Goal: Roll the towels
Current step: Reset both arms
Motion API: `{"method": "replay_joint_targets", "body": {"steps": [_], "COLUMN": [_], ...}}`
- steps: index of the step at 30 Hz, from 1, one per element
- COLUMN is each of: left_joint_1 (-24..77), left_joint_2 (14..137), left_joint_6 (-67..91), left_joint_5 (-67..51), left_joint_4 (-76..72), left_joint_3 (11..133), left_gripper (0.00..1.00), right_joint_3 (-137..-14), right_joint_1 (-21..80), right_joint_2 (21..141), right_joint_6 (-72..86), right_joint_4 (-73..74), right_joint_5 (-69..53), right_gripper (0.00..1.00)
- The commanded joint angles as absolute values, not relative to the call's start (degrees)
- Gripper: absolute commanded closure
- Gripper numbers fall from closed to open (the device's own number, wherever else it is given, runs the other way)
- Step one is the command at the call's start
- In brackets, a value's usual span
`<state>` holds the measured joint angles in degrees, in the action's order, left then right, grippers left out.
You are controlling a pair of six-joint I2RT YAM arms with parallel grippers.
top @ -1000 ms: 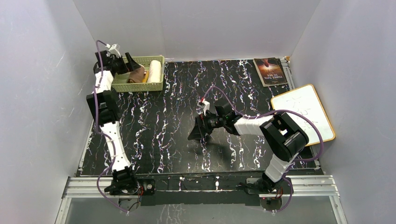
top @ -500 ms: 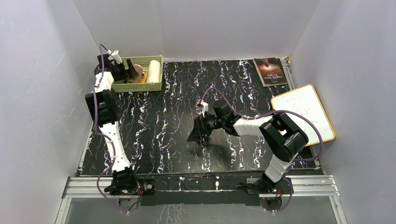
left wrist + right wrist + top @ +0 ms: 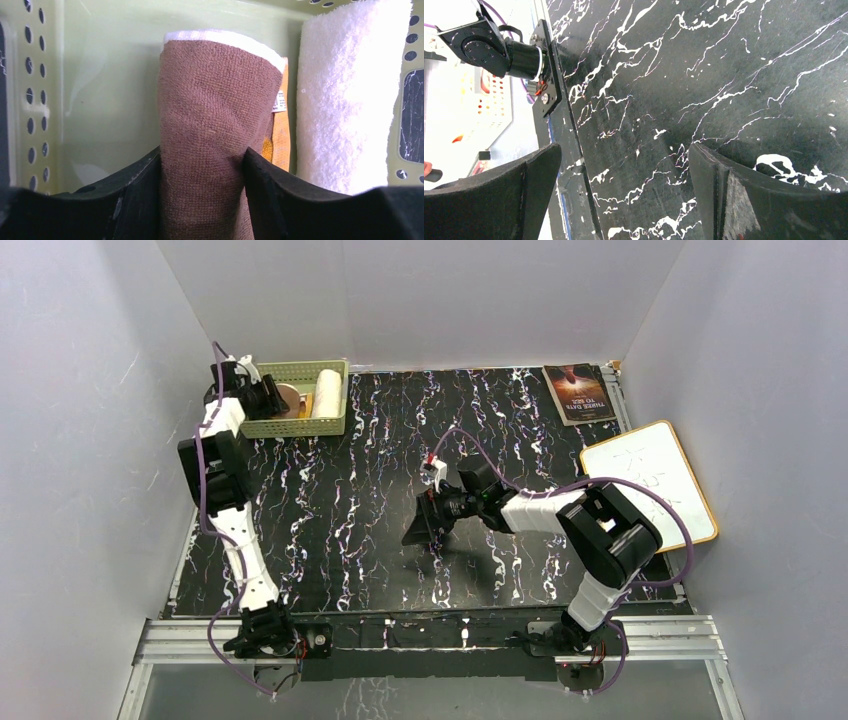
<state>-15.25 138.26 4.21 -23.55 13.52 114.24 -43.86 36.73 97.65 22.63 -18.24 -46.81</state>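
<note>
Two rolled towels lie side by side in the pale green basket (image 3: 298, 426) at the back left. The cream-white towel (image 3: 345, 95) is on the right. The orange-yellow towel (image 3: 210, 110) shows its brown side, with an orange edge beside it. My left gripper (image 3: 202, 152) reaches into the basket, and both fingers press into the sides of the brown-faced roll. From above, the left gripper (image 3: 270, 397) covers part of that towel (image 3: 291, 400), next to the white roll (image 3: 327, 392). My right gripper (image 3: 425, 525) hovers open over the mid-table with nothing between its fingers (image 3: 719, 185).
A dark book (image 3: 578, 393) lies at the back right and a whiteboard (image 3: 648, 483) leans off the right edge. The basket's slotted walls (image 3: 30, 100) stand close around the left gripper. The left arm's base (image 3: 489, 45) shows in the right wrist view.
The left gripper has sunk further into the basket, and its jaws have closed from wide open onto the brown-faced towel roll. The right arm has barely moved.
</note>
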Motion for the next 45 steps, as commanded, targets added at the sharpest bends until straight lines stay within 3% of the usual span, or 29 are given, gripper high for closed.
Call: {"method": "replay_joint_targets", "body": {"steps": [1,12,17,27,35,39,42,45], "left_joint_1": [-12.4,-5.7,-5.7,-6.0,-6.2,-6.2,-6.2,-6.1], "left_joint_2": [132.9,138.1,139.7,140.9,136.0,130.0,121.6,109.1], "left_joint_6": [9.8,14.2,14.0,11.4,7.8,6.0,5.5,7.2], "left_joint_5": [-19.4,-10.7,-8.3,-7.4,-13.9,-17.0,-20.4,-23.2], "left_joint_4": [9.4,13.8,16.3,17.4,15.0,15.6,13.1,6.0], "left_joint_3": [111.7,119.6,122.6,126.4,129.3,130.4,123.3,108.3], "left_gripper": [0.50,0.48,0.37,0.02,0.02,0.02,0.02,0.02], "right_joint_3": [-43.0,-41.9,-41.7,-42.3,-45.0,-48.2,-51.2,-54.8], "right_joint_1": [37.1,37.1,37.0,37.1,37.1,37.0,36.9,36.8], "right_joint_2": [94.3,92.8,92.3,92.8,91.6,89.4,87.6,86.3], "right_joint_6": [22.8,22.2,21.2,21.1,18.0,14.4,17.5,21.5], "right_joint_4": [-22.1,-21.9,-20.9,-20.8,-15.7,-9.1,-4.8,-1.1], "right_joint_5": [-46.8,-46.1,-45.7,-45.9,-43.8,-35.4,-22.9,-13.2], "right_gripper": [0.02,0.02,0.02,0.02,0.02,0.02,0.02,0.02]}}
